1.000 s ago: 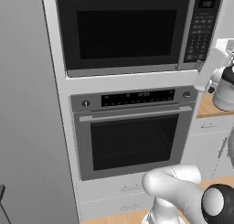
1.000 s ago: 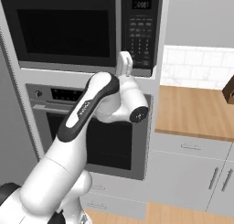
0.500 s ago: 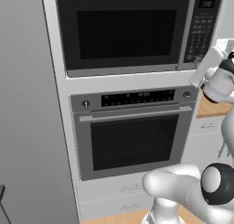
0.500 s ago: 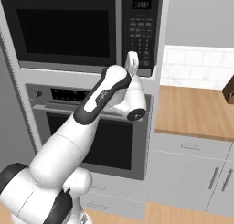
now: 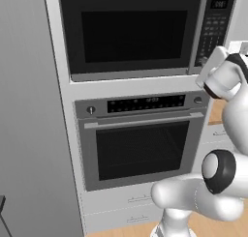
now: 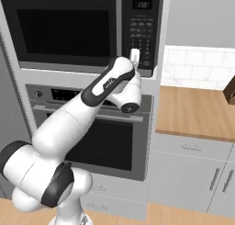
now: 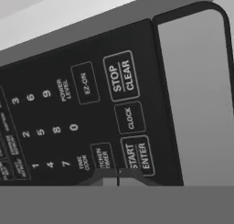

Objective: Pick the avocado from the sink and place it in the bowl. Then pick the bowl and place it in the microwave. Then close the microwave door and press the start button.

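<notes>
Here, closed hand point(image 7: 118, 176) just beside START/ENTER button point(image 7: 136, 155), microwave point(image 6: 73, 29) keypad

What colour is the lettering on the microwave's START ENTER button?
Pale grey-white lettering on the black START ENTER button, clearest in the hand view.

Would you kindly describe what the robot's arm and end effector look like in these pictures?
The arm is glossy white with rounded links, dark grey to black joint bands and round grey joint caps. One link carries a black strip with small pale lettering. The end effector ends in two small dark finger tips.
</notes>
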